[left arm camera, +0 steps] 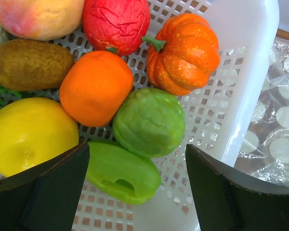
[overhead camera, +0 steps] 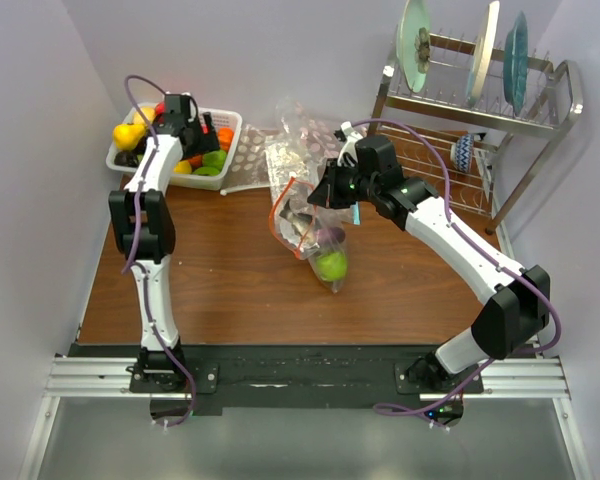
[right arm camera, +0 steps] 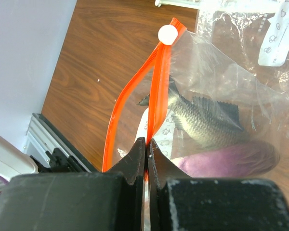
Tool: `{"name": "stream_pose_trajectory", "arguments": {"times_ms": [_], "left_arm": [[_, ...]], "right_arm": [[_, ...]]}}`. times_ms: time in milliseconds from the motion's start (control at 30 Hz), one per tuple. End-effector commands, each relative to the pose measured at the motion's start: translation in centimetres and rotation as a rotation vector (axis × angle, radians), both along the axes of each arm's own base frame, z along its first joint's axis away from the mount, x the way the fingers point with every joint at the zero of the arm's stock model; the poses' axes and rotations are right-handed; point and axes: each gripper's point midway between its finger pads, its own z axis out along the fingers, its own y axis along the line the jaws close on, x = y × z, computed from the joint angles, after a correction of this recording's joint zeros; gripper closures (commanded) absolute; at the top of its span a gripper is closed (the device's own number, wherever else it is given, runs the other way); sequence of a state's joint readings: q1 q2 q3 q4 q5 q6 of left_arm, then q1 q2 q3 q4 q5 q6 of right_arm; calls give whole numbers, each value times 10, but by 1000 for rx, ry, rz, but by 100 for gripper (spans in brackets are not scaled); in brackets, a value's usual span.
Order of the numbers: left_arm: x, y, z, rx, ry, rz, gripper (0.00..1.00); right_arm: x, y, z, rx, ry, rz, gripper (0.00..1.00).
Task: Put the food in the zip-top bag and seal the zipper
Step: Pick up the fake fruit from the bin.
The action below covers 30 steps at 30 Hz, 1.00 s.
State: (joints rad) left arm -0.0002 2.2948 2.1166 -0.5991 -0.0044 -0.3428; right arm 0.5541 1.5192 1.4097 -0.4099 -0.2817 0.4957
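The zip-top bag [overhead camera: 305, 228] lies mid-table, its mouth open, with a green fruit [overhead camera: 330, 265], a purple piece [right arm camera: 226, 159] and a toy fish [right arm camera: 207, 122] inside. My right gripper [right arm camera: 148, 142] is shut on one lip of the orange-red zipper [right arm camera: 156, 91] and holds it up; the other lip [right arm camera: 116, 122] bows away. My left gripper [left arm camera: 137, 180] is open inside the white basket [left arm camera: 241, 82], its fingers [left arm camera: 48, 187] either side of a green pepper piece [left arm camera: 120, 175]. Around it lie a green round fruit [left arm camera: 149, 120], an orange [left arm camera: 96, 86], a small pumpkin [left arm camera: 183, 53] and a lemon [left arm camera: 29, 134].
A second clear bag [overhead camera: 295, 130] with white dots lies right of the basket [overhead camera: 227, 135]. A metal dish rack [overhead camera: 480, 110] with plates stands at the back right. A red fruit [left arm camera: 115, 21], a kiwi [left arm camera: 29, 62] and a peach [left arm camera: 38, 17] also lie in the basket.
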Motion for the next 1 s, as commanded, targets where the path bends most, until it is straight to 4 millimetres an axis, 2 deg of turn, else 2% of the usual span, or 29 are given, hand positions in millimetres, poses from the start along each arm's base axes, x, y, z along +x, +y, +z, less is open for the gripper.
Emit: {"name": "stream_pose_trajectory", "arguments": {"times_ms": [0,167,433,500,567,600,667,700,767,800,867,900,967], "left_arm": [[21,-6,5,-41,-76,0,16],[26,-8,-12,-57,-62,5,18],[27,-8,-56,-68,0,22,26],[27,-9,-65,-74,7,22,34],[28,-10,-66,-78,3,19,40],[29,-10,-61,-76,-6,16,44],[29,-8,-56,-63,-28,14,46],[29,-7,-41,-57,-57,10,49],[28,-6,-29,-44,-79,3,52],[28,9,-15,-38,-101,25,53],[28,12,6,-35,-135,24,54],[26,13,26,-34,-165,23,54],[25,13,48,-33,-204,17,55]], "right_arm": [[-6,-4,11,2,-24,13,100],[-7,-7,10,-7,-25,7,100],[-9,-9,6,-17,-20,7,100],[-8,-8,6,-14,-20,9,100],[-8,-8,7,-13,-20,11,100],[-9,-8,8,-13,-22,11,100],[-8,-9,6,-16,-20,8,100],[-8,-9,5,-18,-20,7,100],[-9,-9,4,-18,-16,10,100],[-9,-9,3,-18,-13,7,100],[-9,-9,3,-18,-13,7,100],[-9,-9,3,-19,-14,8,100],[-10,-9,3,-17,-13,9,100]]}}
